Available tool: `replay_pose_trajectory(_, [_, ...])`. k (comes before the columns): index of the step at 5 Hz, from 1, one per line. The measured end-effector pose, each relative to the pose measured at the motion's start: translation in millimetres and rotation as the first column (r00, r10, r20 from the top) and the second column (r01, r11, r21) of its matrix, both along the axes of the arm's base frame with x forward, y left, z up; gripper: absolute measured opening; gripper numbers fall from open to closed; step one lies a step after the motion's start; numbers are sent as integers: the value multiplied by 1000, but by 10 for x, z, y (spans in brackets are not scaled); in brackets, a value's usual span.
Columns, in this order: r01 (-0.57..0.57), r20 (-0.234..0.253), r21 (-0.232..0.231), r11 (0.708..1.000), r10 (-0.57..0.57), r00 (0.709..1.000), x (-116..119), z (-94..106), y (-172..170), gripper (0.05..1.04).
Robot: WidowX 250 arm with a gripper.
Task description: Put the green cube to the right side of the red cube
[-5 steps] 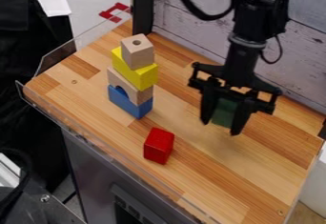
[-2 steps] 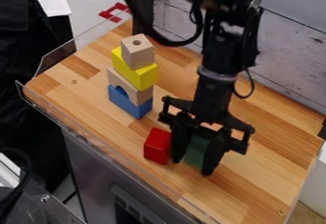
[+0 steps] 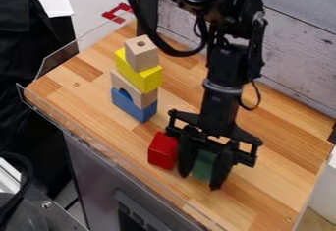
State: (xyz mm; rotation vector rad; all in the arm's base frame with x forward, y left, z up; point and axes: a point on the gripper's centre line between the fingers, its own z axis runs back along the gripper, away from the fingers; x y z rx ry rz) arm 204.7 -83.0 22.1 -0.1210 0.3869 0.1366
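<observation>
A black robot arm [image 3: 231, 65] comes in from twelve to one o'clock over a wooden tabletop [image 3: 275, 195], its black gripper [image 3: 199, 180] pointing down in the lower part of the view, toward five o'clock. The gripper is pinching a green cube [image 3: 205, 166], with a finger on either side. The green cube is just beside a red cube [image 3: 161, 150], at about four o'clock from it, and the gripper's nearer finger stands between the two. Up at eleven to twelve o'clock from the red cube, apart from both, rises a stack: a blue block [image 3: 133, 105] at the bottom, then a plain wooden arch [image 3: 142, 96], a yellow block [image 3: 148, 79] and a plain wooden cube [image 3: 142, 54] on top. The task looks nearly done — the green cube is grasped and on the right side of the red one. What seems left is to make sure it sits on the wood, let go and lift away; whether it already touches the surface is hard to tell. With the finger so near the red cube, opening could nudge that cube aside.
</observation>
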Motion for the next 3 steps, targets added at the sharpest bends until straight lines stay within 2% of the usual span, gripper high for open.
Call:
replay_pose_trajectory(1, [2, -19, 3, 1000, -2, 1000, -3, -69, 0, 526])
replay_pose_trajectory(2, [1, -13, 2, 1000, -1, 1000, 14, -79, -5, 574])
replay_pose_trajectory(3, [1, -36, 5, 1000, -1, 999, -15, -111, -1, 879])
